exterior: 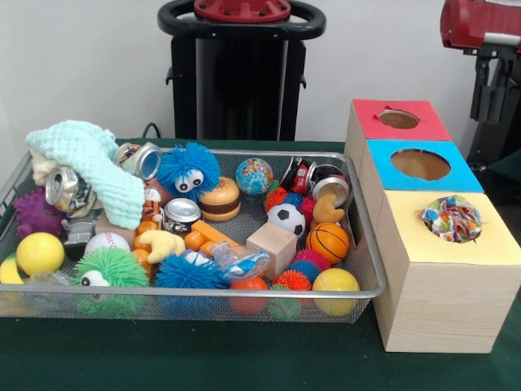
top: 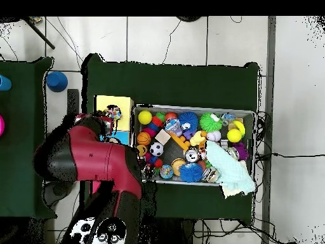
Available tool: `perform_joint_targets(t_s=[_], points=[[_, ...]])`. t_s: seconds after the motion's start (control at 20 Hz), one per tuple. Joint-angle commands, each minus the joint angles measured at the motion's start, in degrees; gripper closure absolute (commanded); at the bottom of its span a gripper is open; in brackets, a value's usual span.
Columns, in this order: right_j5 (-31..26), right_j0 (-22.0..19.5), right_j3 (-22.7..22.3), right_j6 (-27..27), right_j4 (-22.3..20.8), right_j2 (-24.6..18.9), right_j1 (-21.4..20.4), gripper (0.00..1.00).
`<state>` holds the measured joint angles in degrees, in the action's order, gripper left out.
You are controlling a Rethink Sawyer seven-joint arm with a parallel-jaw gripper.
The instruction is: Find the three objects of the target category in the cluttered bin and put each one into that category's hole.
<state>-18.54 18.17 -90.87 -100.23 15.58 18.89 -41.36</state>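
The wire mesh bin (exterior: pixel 370 269) stands on the green table, full of toys; it also shows in the overhead view (top: pixel 249 114). No rope ball shows among the clutter. One multicoloured rope ball (exterior: pixel 450 218) sits in the round hole of the yellow-topped wooden box (exterior: pixel 480 244), right of the bin, filling the opening. It also shows in the overhead view (top: pixel 115 114) on the yellow top (top: pixel 105 103). My gripper (exterior: pixel 493 90) hangs at the top right, behind and above the boxes, well apart from the ball. My red arm (top: pixel 95 159) covers the other boxes from above.
The blue-topped box (exterior: pixel 456 175) and red-topped box (exterior: pixel 431 126) stand in a row behind the yellow one. The bin holds a blue puffer with eyes (exterior: pixel 188 169), a green puffer (exterior: pixel 110 269), a mint knitted cloth (exterior: pixel 89 167), a soccer ball (exterior: pixel 286 218), a basketball (exterior: pixel 328 241), a wooden cube (exterior: pixel 272 247) and cans.
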Motion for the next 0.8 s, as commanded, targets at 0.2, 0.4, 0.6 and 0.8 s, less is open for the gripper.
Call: perform_joint_targets(t_s=[0.2, 0.4, 0.6, 0.8], points=[[-2.61, -2.06, -0.18, -5.90, -3.72, -1.49, 2.06, 1.00], [-1.75, -2.31, -0.94, -5.64, -3.97, -1.92, 1.77, 1.00], [-0.29, -2.91, -1.92, -5.30, -4.26, -2.73, 1.64, 1.00], [1.15, -3.37, -2.05, -5.49, -4.35, -3.12, 2.22, 1.00]])
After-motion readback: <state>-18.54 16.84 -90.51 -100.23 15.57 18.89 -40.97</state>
